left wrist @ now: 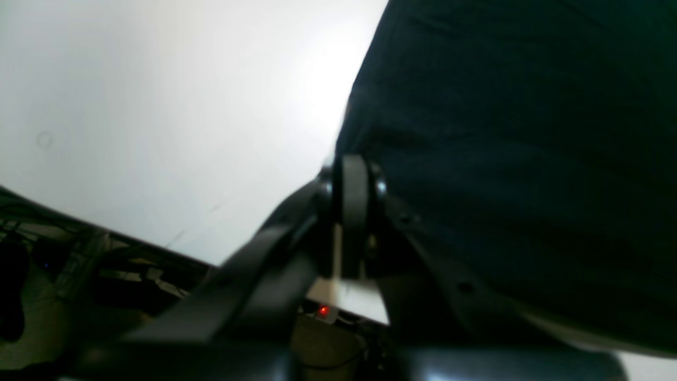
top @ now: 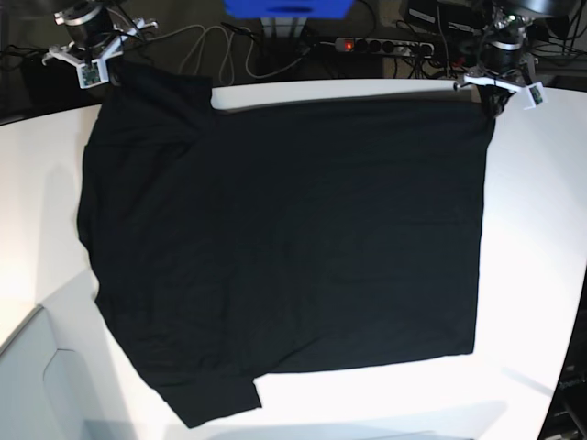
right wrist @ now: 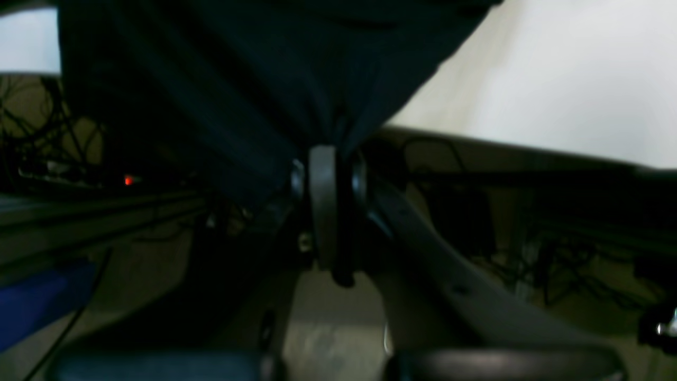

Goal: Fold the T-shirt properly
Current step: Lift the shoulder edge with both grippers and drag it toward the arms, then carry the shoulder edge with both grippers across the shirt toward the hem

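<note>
The black T-shirt lies spread on the white table, plain side up, no print showing. My left gripper is at the shirt's far right corner, by the table's back edge. In the left wrist view its fingers are shut on the cloth edge. My right gripper is at the shirt's far left corner, beyond the table's back edge. In the right wrist view its fingers are shut on bunched black cloth.
A power strip with a red light, cables and a blue box lie behind the table's back edge. A pale grey object stands at the table's front left corner. The shirt's lower sleeve reaches near the front edge.
</note>
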`<action>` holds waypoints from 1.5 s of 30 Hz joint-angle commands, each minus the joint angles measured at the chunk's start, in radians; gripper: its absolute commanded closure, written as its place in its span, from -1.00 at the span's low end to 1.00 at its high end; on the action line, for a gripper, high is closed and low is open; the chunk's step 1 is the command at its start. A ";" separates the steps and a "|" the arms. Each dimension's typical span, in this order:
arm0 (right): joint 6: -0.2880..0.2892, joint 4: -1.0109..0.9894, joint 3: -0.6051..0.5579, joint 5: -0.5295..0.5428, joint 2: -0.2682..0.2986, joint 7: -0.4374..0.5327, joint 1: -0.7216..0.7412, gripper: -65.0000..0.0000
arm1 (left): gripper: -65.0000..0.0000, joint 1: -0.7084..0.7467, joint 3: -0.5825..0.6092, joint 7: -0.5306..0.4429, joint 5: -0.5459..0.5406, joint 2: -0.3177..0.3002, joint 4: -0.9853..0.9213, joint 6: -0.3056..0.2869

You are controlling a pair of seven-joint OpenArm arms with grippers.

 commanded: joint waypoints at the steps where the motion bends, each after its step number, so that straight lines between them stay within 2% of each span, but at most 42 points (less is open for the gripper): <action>1: 0.022 0.019 0.007 0.001 0.006 0.032 -0.007 1.00 | 1.00 0.012 -0.008 -0.022 -0.005 -0.008 0.017 0.001; 11: 0.023 0.059 0.006 0.004 0.006 0.019 0.131 1.00 | 1.00 -0.030 -0.009 -0.022 -0.002 -0.008 0.021 0.004; 17: 0.023 0.059 0.006 0.004 0.006 -0.138 0.283 1.00 | 1.00 -0.085 -0.009 -0.022 -0.001 -0.013 0.021 0.006; 31: 0.025 0.031 -0.006 0.003 0.010 -0.397 0.652 1.00 | 1.00 -0.226 -0.009 -0.022 -0.001 -0.016 0.010 0.009; 39: 0.025 -0.099 -0.048 0.001 0.013 -0.414 0.835 1.00 | 1.00 -0.304 -0.009 -0.022 0.003 -0.017 0.004 0.009; 45: 0.026 -0.199 -0.049 0.001 0.015 -0.414 0.933 1.00 | 1.00 -0.366 -0.009 -0.022 0.001 -0.019 -0.088 0.009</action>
